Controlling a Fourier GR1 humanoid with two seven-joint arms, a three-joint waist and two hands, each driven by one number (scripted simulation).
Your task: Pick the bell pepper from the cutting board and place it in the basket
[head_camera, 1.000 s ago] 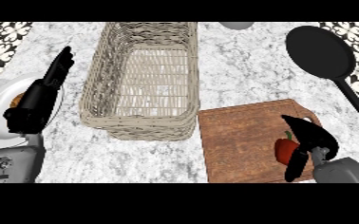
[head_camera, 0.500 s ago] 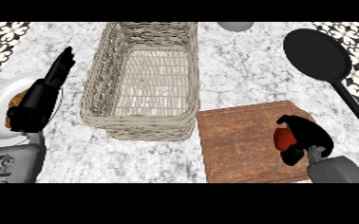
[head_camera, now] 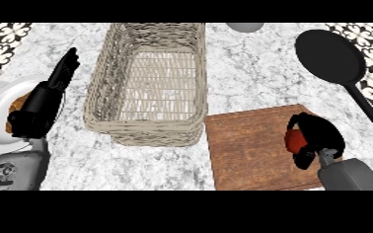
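On the cutting board (head_camera: 251, 150), right edge: right hand (head_camera: 318, 137) curled around the red bell pepper (head_camera: 294, 140), pepper mostly hidden by the fingers. Wicker basket (head_camera: 149, 86) sits just left of the board. Left hand (head_camera: 45, 101) rests at the far left, fingers straight, over a white plate (head_camera: 10, 93). Black pan (head_camera: 332, 59) at upper right.

bell pepper (head_camera: 294, 140): mostly hidden inside the curled right hand (head_camera: 317, 137), only a red patch shows
cutting board (head_camera: 255, 150): near edge cut off, right side under right hand
basket (head_camera: 149, 84): far rim cut at top
black pan (head_camera: 331, 59): handle runs off right edge
grey object (head_camera: 244, 26) beyond basket: only a sliver, can't identify
plate (head_camera: 11, 96) left of basket: cut by edge, partly behind left hand (head_camera: 40, 109)
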